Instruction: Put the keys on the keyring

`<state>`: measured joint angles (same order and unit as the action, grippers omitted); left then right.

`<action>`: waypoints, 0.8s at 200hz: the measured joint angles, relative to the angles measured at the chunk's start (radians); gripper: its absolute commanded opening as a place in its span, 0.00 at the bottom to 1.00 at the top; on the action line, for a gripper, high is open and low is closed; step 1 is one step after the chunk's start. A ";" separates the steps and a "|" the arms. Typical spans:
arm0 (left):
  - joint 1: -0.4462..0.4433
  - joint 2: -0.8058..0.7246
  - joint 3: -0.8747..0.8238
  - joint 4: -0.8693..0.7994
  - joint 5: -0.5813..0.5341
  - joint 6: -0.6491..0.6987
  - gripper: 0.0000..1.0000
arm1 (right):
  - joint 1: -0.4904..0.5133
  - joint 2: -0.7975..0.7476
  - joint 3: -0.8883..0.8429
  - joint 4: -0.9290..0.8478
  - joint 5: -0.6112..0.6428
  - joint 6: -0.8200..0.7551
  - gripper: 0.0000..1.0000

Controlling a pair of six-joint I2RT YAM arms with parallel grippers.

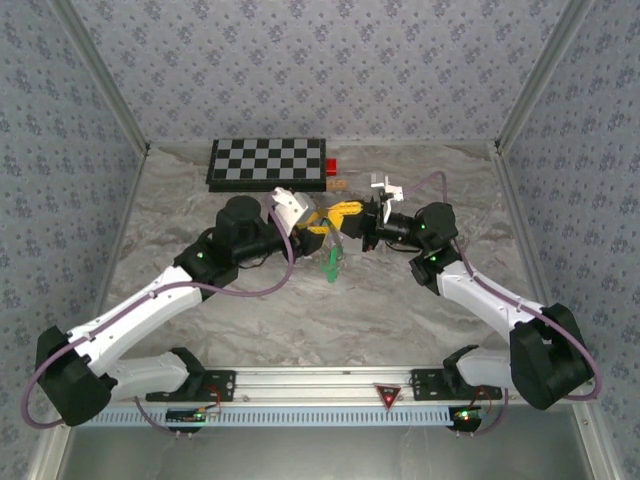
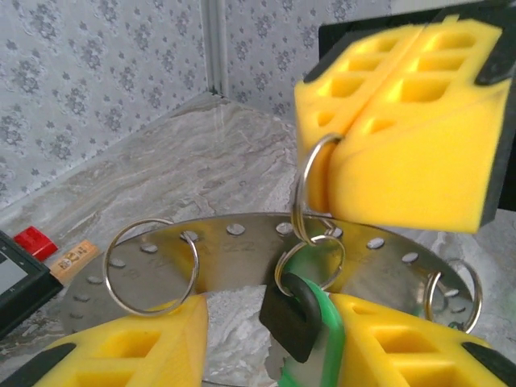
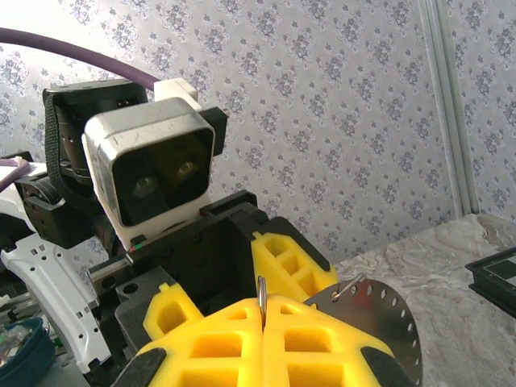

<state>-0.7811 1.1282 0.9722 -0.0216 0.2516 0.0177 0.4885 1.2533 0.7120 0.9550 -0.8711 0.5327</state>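
The keyring (image 2: 242,246) is a flat grey metal ring with small holes, held up off the table between the two arms, with thin wire split rings (image 2: 149,266) hanging on it. My right gripper (image 2: 334,153) is shut on one wire ring (image 2: 310,181), whose thin edge shows between its pads (image 3: 260,300). From a smaller wire ring below hangs a black-headed key (image 2: 294,314) on green plastic (image 2: 326,330). My left gripper (image 2: 266,322) stands open, its yellow fingers either side of that key and in front of the keyring. From above, a green key dangles below both grippers (image 1: 340,218).
A checkerboard (image 1: 268,163) lies at the back, with a red block (image 1: 331,165) and a tan piece (image 1: 341,184) to its right. Patterned walls close in the marble table (image 1: 300,310) on three sides.
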 measured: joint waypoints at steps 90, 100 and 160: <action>0.000 -0.008 0.000 -0.003 -0.006 0.000 0.42 | 0.000 0.000 -0.001 0.000 0.000 0.003 0.00; 0.000 -0.008 0.000 -0.002 -0.005 0.001 0.42 | 0.000 0.000 -0.001 0.000 0.000 0.003 0.00; 0.000 0.003 0.000 0.004 -0.002 0.017 0.40 | 0.001 0.006 -0.001 0.003 -0.001 0.003 0.00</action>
<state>-0.7811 1.1316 0.9722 -0.0177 0.2501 0.0349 0.4892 1.2594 0.7109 0.9581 -0.8719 0.5358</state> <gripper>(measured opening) 0.396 0.045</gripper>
